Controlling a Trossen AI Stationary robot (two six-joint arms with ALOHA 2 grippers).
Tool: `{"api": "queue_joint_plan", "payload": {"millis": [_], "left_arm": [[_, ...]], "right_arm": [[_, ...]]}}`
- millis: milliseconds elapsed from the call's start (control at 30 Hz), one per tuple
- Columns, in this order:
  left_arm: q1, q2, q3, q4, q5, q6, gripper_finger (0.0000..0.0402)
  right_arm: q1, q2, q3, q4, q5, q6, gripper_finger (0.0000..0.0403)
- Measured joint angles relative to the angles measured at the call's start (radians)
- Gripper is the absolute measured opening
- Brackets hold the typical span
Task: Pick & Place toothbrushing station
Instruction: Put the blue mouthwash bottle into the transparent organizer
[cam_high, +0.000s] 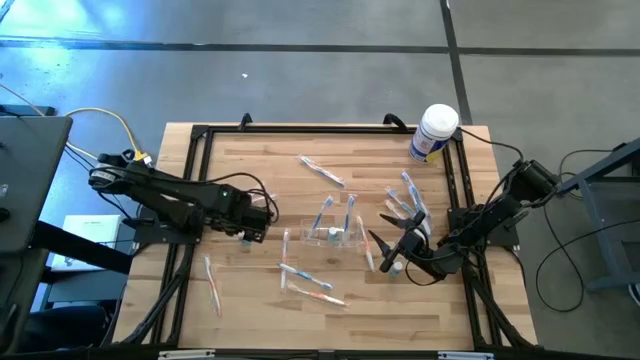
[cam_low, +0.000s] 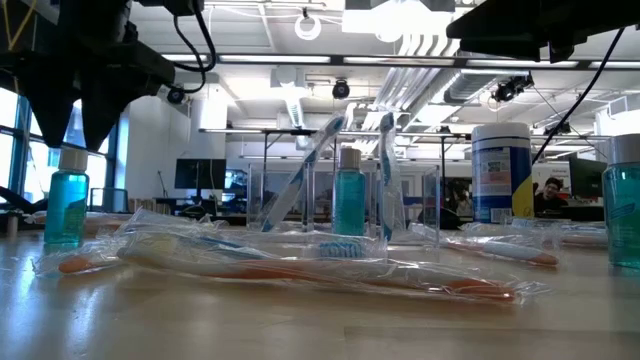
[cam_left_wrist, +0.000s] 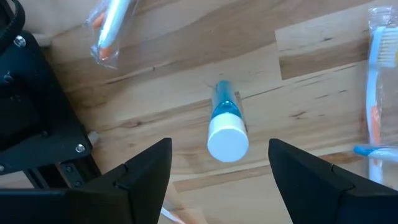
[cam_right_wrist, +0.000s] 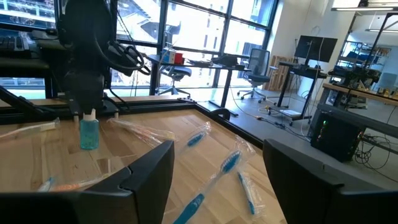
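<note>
The toothbrushing station, a clear plastic holder (cam_high: 335, 236), stands at the table's middle with toothbrushes and a small blue bottle (cam_low: 349, 195) upright in it. Its faint edges show in the low view (cam_low: 432, 200). My left gripper (cam_high: 250, 232) is open and points down over another small blue bottle with a white cap (cam_left_wrist: 227, 134). That bottle stands upright on the wood, left of the holder, with one finger on either side above it, apart from it. My right gripper (cam_high: 378, 256) is open and empty just right of the holder, pointing level toward the table's left.
Wrapped toothbrushes lie scattered around the holder (cam_high: 322, 171), (cam_high: 310, 290), (cam_high: 212, 283) and in front of the right gripper (cam_right_wrist: 217, 171). A white canister with a blue label (cam_high: 434, 133) stands at the far right corner. A third small bottle (cam_high: 397, 268) stands by the right gripper.
</note>
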Motion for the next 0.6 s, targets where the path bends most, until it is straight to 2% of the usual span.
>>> {"api": "queue_joint_plan", "payload": {"millis": [600], "left_arm": [[0.027, 0.0, -0.07, 0.034, 0.002, 0.01, 0.0259]], "right_arm": [[0.002, 0.0, 0.0, 0.0, 0.0, 0.0, 0.0239]]}}
